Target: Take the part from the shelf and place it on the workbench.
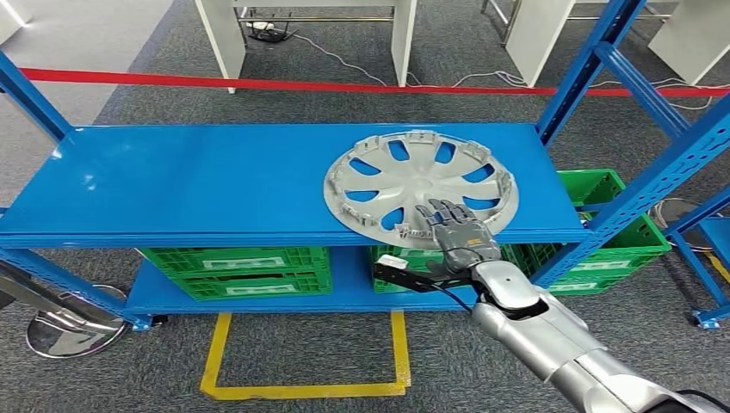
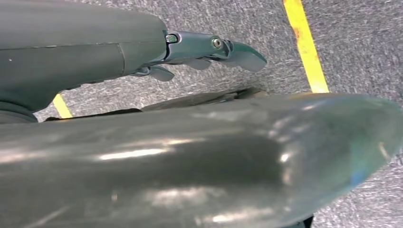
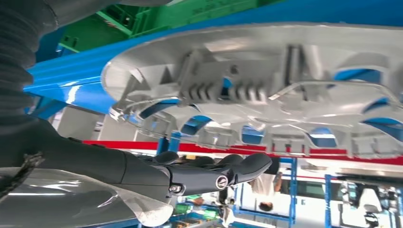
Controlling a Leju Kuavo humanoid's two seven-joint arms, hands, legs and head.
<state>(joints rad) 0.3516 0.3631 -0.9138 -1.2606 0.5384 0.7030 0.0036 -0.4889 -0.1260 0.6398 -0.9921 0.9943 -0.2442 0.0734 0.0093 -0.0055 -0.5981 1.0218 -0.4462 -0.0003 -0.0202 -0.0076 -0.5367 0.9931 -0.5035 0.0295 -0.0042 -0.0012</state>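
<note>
Item: grey wheel-cover part (image 1: 420, 185), lay flat on blue shelf (image 1: 172, 181), right of centre in the head view, near rim overhanging the shelf's front edge.
Right hand (image 1: 456, 231): reached in from lower right, fingers spread over the part's near rim, thumb apart; nothing yet gripped, contact uncertain.
Left hand (image 2: 209, 50): hung over grey floor beside a yellow floor line (image 2: 306, 47) at upper right of its wrist view; fingers appeared loosely extended, held nothing.
Step, judged: approach to grasp, part not yet lifted.
Next, judged: closing on the overhanging rim, then lifting clear of the shelf.
Workbench: not identified.
</note>
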